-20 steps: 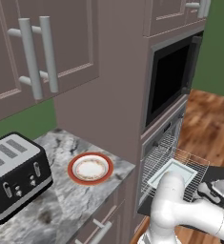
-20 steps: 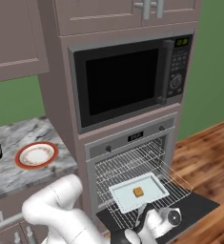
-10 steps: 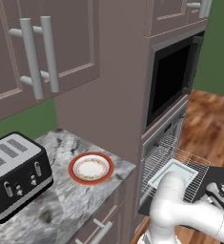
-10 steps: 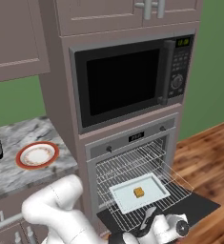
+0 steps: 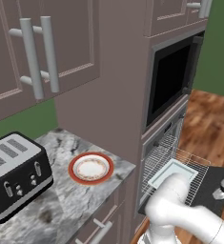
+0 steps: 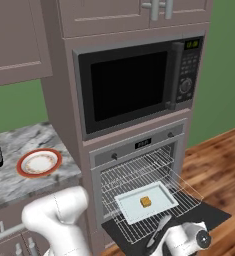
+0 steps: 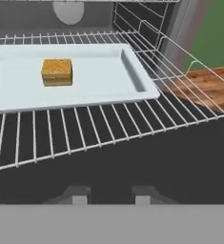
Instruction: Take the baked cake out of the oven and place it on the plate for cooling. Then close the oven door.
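Note:
The baked cake [image 7: 56, 71] is a small golden-brown block lying on a pale baking tray [image 7: 99, 81]. The tray rests on the oven's pulled-out wire rack [image 7: 108, 128]. In the right base view, the cake [image 6: 145, 201] sits mid-tray in front of the oven [image 6: 139, 150]. The oven door [image 6: 211, 215] lies folded down flat, dark, under the rack. My gripper [image 7: 110, 198] hovers low over the door, at the rack's front edge, pointing at the tray. Its fingertips [image 7: 80, 195] stand apart with nothing between them. The plate [image 5: 90, 167], white with an orange-red rim, sits bare on the marble counter [image 5: 61, 205].
A black-windowed microwave [image 6: 134, 85] is built in above the oven. A black and silver toaster [image 5: 15, 178] stands on the counter left of the plate. Wall cabinets [image 5: 37, 52] hang above. Wooden floor [image 6: 219, 160] lies to the right of the door.
My hand has shifted a little outward and to the right over the open door. Cake, tray, rack and plate have stayed put.

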### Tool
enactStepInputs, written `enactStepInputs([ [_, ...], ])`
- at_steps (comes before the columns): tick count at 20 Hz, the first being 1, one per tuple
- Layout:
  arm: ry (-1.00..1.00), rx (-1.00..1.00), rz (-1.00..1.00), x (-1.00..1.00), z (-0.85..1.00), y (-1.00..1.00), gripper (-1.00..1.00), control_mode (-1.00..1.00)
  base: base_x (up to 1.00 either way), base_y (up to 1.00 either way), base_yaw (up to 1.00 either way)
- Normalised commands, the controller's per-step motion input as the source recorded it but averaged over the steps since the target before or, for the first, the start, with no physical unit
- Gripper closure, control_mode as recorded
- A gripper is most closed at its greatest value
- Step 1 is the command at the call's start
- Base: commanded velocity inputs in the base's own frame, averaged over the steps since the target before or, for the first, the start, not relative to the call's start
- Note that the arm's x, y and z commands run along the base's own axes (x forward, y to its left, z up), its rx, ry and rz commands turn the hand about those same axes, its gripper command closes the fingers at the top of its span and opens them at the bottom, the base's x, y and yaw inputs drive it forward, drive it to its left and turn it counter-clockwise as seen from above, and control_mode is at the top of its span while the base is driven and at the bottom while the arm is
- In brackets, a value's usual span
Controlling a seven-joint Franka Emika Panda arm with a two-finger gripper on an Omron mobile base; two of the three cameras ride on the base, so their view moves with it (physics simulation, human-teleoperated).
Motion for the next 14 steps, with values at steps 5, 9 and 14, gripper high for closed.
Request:
enactStepInputs([
  [5, 0.15, -0.02, 0.0, 0.0, 0.91, 0.01, -1.0, -1.0, 0.0, 0.0, 0.0],
  [9, 0.25, -0.17, 0.0, 0.0, 0.69, 0.22, -1.0, -1.0, 0.0, 0.0, 0.0],
  [14, 0.42, -0.19, 0.0, 0.0, 0.54, 0.42, -1.0, -1.0, 0.0, 0.0, 0.0],
])
